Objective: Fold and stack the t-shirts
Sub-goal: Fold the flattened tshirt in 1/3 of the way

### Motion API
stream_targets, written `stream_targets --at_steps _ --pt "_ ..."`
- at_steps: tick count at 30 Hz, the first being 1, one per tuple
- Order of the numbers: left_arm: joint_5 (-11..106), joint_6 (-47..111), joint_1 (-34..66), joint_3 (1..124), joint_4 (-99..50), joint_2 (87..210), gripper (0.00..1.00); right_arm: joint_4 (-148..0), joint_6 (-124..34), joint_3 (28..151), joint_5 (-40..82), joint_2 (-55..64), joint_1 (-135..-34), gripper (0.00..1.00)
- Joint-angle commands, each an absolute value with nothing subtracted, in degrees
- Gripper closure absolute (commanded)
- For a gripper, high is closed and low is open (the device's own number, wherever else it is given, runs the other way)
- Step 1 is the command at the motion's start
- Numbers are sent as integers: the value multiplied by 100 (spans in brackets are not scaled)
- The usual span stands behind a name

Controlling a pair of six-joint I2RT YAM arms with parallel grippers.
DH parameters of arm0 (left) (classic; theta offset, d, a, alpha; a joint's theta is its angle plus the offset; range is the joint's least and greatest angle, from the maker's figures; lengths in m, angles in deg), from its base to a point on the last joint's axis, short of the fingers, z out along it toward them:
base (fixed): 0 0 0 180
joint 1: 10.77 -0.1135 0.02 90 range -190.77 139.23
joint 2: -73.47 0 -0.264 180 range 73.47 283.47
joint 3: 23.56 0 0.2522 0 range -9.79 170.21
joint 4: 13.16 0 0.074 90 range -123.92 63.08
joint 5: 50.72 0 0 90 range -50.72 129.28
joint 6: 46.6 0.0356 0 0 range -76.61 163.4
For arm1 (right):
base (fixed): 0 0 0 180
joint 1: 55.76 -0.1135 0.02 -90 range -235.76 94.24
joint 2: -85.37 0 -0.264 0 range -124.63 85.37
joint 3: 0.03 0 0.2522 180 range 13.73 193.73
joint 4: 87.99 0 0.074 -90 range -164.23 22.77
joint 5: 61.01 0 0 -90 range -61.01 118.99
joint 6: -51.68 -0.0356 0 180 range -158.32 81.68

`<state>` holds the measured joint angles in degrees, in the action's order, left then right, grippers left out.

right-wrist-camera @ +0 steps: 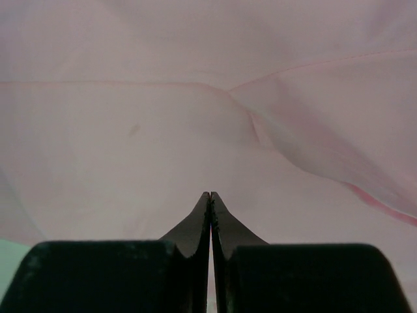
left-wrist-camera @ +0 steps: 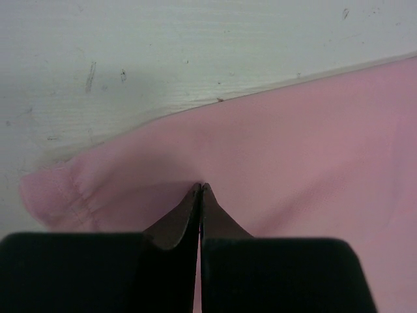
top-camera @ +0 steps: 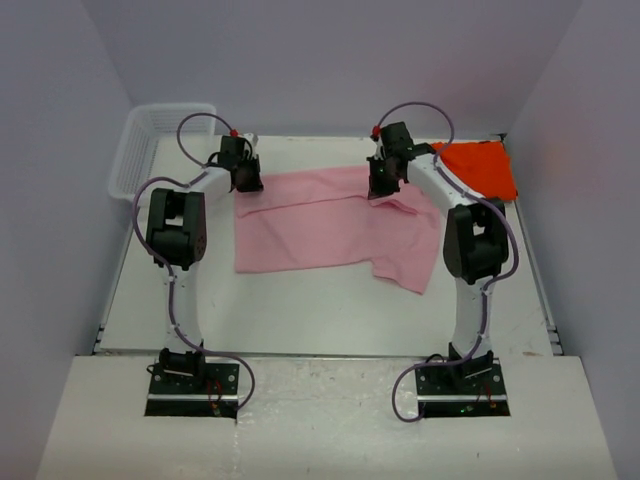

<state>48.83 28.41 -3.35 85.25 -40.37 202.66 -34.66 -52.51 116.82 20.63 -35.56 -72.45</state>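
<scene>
Pink t-shirt (top-camera: 320, 225): it lies spread flat in the middle of your table (top-camera: 300, 315), its far edge running from one gripper to the other.
Long axis: left to right across the table, with the right end sagging a little toward the arm bases. A sleeve-like flap juts out at the near right corner.
Left gripper (top-camera: 248, 185): it is down on the far left corner of the pink t-shirt. In the left wrist view the jaws are closed tip to tip, and the cloth draws up into them, so you have a pinch of the hem there. The fabric puckers just to the left of the tips.
Right gripper (top-camera: 383, 188): it is in the air above the pink t-shirt, toward the right end, where a fold crosses the cloth. The jaws are closed here too, and pink fabric fills the right wrist view. That view is too close to tell whether any cloth is caught between the tips or they are only above it.
Orange-red t-shirt (top-camera: 485, 168): it is folded flat in the far right corner, apart from the pink one.
In the way: your right arm's forearm passes over the gap between the two shirts and covers the orange-red one's left edge.
White mesh basket (top-camera: 135, 150): it stands at the far left corner — beyond the left gripper and clear of both shirts.
</scene>
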Motion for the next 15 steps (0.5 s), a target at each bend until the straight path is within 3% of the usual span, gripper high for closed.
stream_targets --at_steps 1,15 --pt "4465 2784 -453 8478 -4291 20364 100 -3424 -5528 11639 2248 -3741 -7544 100" --pt "3789 2881 -505 8363 -4590 20329 100 -4118 -5888 9873 2416 -2943 -8081 100"
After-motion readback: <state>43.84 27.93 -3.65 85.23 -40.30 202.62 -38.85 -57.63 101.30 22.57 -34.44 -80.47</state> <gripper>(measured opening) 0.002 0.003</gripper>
